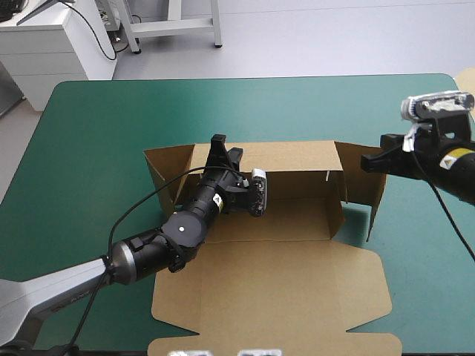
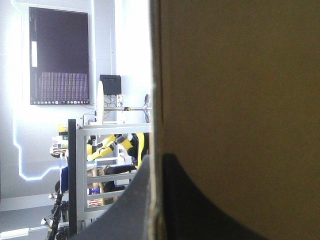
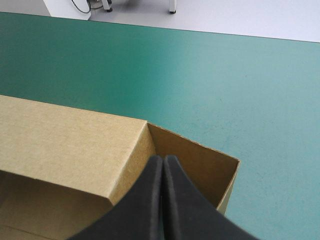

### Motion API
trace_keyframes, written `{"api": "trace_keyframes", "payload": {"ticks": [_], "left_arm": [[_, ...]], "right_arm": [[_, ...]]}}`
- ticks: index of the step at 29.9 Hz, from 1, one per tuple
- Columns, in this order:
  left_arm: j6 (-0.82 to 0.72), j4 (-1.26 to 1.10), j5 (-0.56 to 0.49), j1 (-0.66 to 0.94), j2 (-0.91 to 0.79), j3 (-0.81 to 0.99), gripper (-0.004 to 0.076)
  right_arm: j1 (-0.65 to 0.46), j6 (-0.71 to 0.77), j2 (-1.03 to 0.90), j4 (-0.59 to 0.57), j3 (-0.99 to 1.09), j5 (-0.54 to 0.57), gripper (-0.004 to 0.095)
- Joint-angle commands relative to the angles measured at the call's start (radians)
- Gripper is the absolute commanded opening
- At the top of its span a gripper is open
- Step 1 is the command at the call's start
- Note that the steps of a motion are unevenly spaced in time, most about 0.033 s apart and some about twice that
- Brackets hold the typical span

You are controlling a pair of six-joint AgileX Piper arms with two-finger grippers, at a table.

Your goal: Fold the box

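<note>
On the table (image 1: 89, 148) the box (image 1: 297, 216) lies central; left gripper (image 1: 218, 142) astride its back wall, right gripper (image 1: 366, 161) over its right end.

Looking along the right gripper (image 3: 162, 160), fingers pressed into one pointed arch at a raised corner of the brown box (image 3: 70, 137); beyond, teal-green cover (image 3: 200, 75) out to the table's edge

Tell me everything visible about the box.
The box is a cut sheet of plain brown board, half formed, on the teal-green table. Its far wall stands upright, with a side flap raised at each end; the floor lies flat, and the lid, with notched corners, lies flat toward the near edge. The left hand is shut on the far wall's top edge near the left corner. The right hand, shut, is at the right flap; contact is unclear.
</note>
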Motion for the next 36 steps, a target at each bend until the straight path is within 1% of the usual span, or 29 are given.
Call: {"api": "trace_keyframes", "payload": {"ticks": [1,8,13,17,24,30,36], "left_arm": [[-0.036,0.088,0.043,0.003,-0.043,-0.029,-0.0008],[-0.036,0.088,0.033,0.003,-0.043,-0.029,-0.0008],[-0.036,0.088,0.03,0.003,-0.041,-0.029,-0.0008],[-0.038,0.088,0.034,0.003,-0.035,-0.029,-0.0008],[-0.045,0.085,0.027,0.003,-0.033,-0.029,-0.0008],[-0.045,0.085,0.027,0.003,-0.033,-0.029,-0.0008],[-0.045,0.085,0.024,0.003,-0.033,-0.029,-0.0008]], "right_arm": [[-0.009,0.01,0.095,0.004,-0.104,-0.015,-0.0021],[-0.009,0.037,0.315,0.004,-0.298,0.071,-0.0021],[-0.009,0.054,0.475,-0.003,-0.459,0.192,-0.0021],[-0.009,0.053,0.555,-0.004,-0.523,0.28,-0.002],[-0.009,0.066,0.594,-0.08,-0.519,0.357,-0.0021],[-0.009,0.081,0.592,-0.089,-0.479,0.359,-0.0021],[-0.009,0.071,0.58,-0.063,-0.357,0.359,-0.0021]]}}
